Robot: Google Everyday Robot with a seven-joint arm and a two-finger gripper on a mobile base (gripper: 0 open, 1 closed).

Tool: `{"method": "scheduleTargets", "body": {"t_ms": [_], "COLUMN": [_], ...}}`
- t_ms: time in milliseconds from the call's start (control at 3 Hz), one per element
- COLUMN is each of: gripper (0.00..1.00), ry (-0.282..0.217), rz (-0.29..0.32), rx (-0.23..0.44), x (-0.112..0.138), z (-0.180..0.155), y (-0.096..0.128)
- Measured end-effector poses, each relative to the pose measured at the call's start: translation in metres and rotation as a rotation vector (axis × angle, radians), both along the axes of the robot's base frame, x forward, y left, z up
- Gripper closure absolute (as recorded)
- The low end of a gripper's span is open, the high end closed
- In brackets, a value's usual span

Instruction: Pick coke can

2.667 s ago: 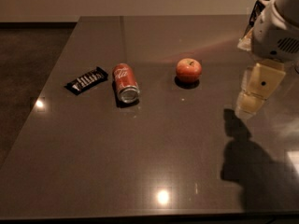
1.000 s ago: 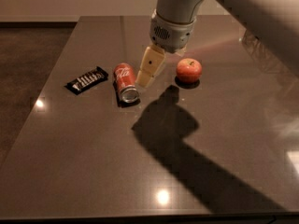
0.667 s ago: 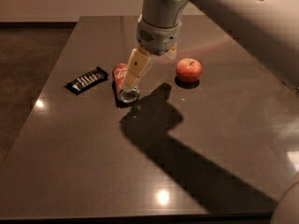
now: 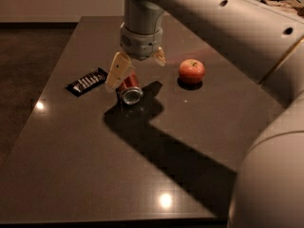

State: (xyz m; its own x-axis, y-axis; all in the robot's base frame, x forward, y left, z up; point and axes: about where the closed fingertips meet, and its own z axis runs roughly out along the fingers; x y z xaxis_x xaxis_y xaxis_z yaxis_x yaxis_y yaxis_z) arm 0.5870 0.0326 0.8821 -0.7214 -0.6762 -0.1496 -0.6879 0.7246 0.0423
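The coke can lies on its side on the dark table, silver end facing me, left of centre. My gripper hangs right over the can, fingers spread apart, one cream finger at the can's left side and the other up to its right. The can's far end is hidden behind the gripper. The jaws stand open above the can and do not grip it.
A flat black candy bar wrapper lies just left of the can. A red apple sits to the right. My arm crosses the upper right and fills the lower right corner. The table's front edge runs along the bottom.
My gripper has swung from the far right across the table to the left and come down over the can. The can, apple and wrapper have not moved.
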Motion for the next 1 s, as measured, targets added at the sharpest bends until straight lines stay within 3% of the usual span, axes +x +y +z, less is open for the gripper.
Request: {"method": "scheduleTargets", "body": {"t_ms": [667, 1000], "gripper": [0.0, 0.18], "ry": [0.028, 0.04], "rz": [-0.015, -0.008], "rx": [-0.021, -0.043], "x": [0.006, 0.006], "z": [-0.022, -0.031], "y": [0.031, 0.036]}}
